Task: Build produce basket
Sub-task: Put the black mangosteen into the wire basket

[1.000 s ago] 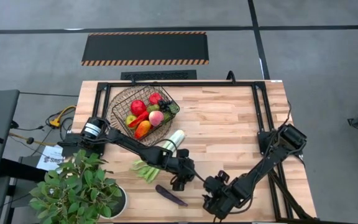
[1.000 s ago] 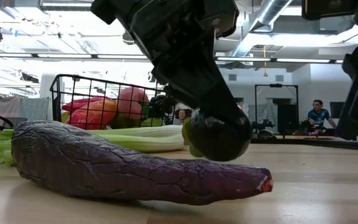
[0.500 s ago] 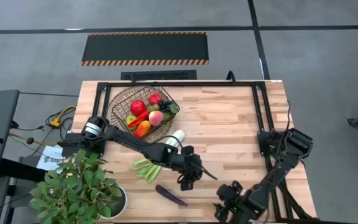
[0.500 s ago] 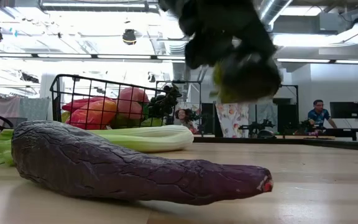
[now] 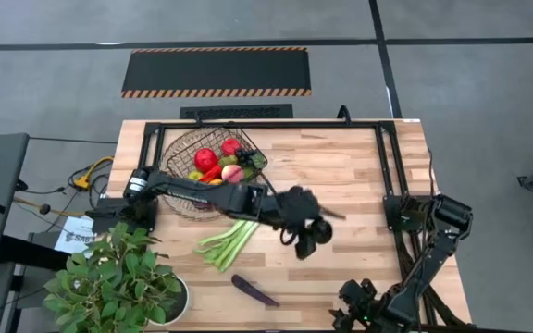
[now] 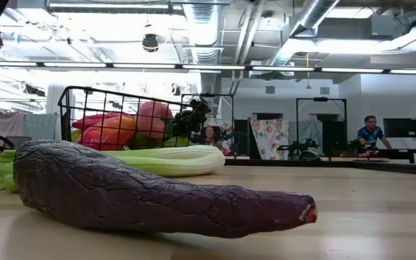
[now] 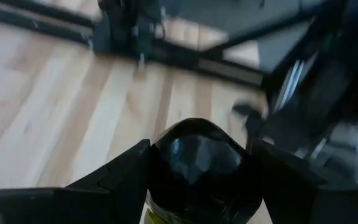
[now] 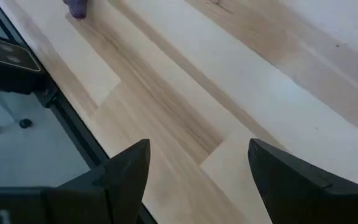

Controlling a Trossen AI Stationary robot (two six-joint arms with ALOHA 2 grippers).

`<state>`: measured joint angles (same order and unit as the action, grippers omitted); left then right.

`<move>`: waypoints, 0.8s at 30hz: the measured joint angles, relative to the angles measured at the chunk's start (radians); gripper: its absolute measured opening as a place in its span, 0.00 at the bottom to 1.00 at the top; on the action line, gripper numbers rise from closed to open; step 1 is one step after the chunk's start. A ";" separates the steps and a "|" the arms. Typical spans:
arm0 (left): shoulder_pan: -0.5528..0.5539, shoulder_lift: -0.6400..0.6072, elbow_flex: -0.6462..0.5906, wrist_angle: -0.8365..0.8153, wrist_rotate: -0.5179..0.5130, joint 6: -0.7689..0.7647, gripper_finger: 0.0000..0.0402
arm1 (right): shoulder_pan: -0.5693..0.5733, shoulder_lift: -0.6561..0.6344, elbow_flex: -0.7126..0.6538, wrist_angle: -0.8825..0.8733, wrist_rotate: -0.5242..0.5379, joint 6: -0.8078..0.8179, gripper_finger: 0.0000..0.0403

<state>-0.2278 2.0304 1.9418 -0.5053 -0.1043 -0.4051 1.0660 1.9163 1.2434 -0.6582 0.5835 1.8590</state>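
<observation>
The wire basket stands at the table's far left with red apples, a peach, an orange pepper and grapes inside; it also shows in the low view. A green-white stalk lies flat on the table, and the purple aubergine lies nearer the near edge. My left gripper is over the table's middle, shut on a dark glossy round piece of produce. My right gripper is open over the table's near edge. Neither gripper shows in the low view. My left gripper pinches the dark round produce between its two fingers, one on each of its opposite sides. A yellow-green patch shows at the produce's underside. It is lifted clear of the table.
A leafy potted plant stands at the near left corner. Black frame rails run along the table's far and right sides. Bare wood lies between the basket and the right rail. A person sits far back in the room.
My left gripper has lifted the dark round produce off the table beside the aubergine, up out of the low view, and carried it toward the table's right and far side. My right gripper has drawn back toward the near edge.
</observation>
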 joint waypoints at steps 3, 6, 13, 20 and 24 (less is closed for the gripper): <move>0.017 0.000 0.083 -0.007 0.002 -0.043 0.59 | -0.001 0.000 0.000 -0.003 0.001 -0.003 0.72; 0.030 -0.001 0.155 -0.007 0.002 -0.076 0.59 | -0.008 0.000 0.000 -0.018 0.002 -0.005 0.72; 0.035 -0.001 0.282 0.002 0.012 -0.133 0.59 | -0.015 0.000 0.000 -0.025 0.005 -0.033 0.72; 0.024 -0.002 0.347 0.014 0.002 -0.197 0.59 | -0.005 0.000 0.000 -0.027 0.019 -0.036 0.72; 0.026 -0.001 0.376 0.062 0.003 -0.266 0.59 | -0.006 0.000 0.000 -0.026 0.044 -0.048 0.72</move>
<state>-0.2014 2.0293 2.3177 -0.4437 -0.1017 -0.6711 1.0599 1.9163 1.2434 -0.6845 0.6277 1.8115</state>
